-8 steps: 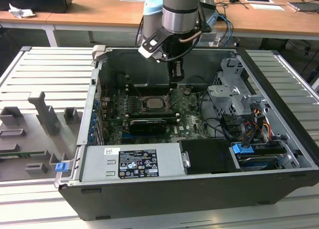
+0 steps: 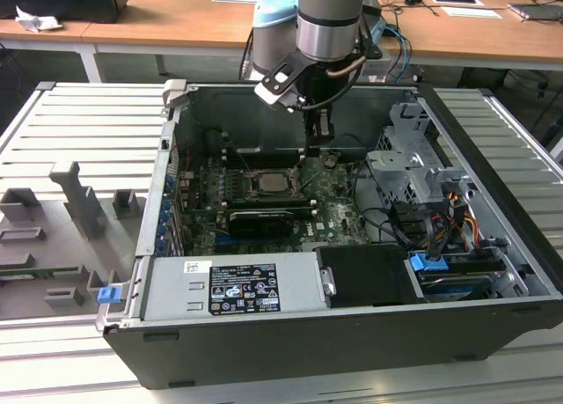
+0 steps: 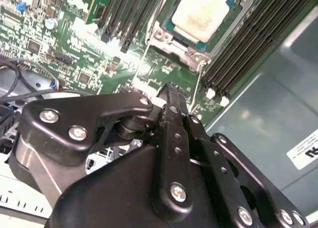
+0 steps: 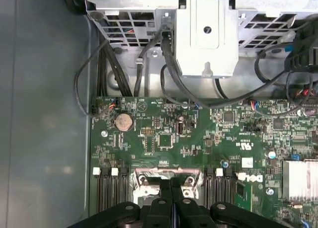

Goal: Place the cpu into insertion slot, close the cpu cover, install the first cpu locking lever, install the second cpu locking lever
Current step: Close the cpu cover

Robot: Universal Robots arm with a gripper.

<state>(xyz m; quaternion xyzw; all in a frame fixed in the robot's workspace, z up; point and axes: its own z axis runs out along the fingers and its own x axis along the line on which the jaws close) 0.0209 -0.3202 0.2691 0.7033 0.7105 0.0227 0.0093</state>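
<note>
In the open computer case (image 2: 352, 351), the cpu (image 3: 201, 12) sits under the lowered cpu cover (image 3: 166, 37), so the empty, pinched-shut gripper (image 3: 171, 90) beside it would best press the thin lever (image 3: 198, 86) squarely, not sideways.

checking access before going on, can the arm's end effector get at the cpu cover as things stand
Likely yes: the end effector hangs close beside the cpu cover over the circuit board, with nothing between them.
</note>
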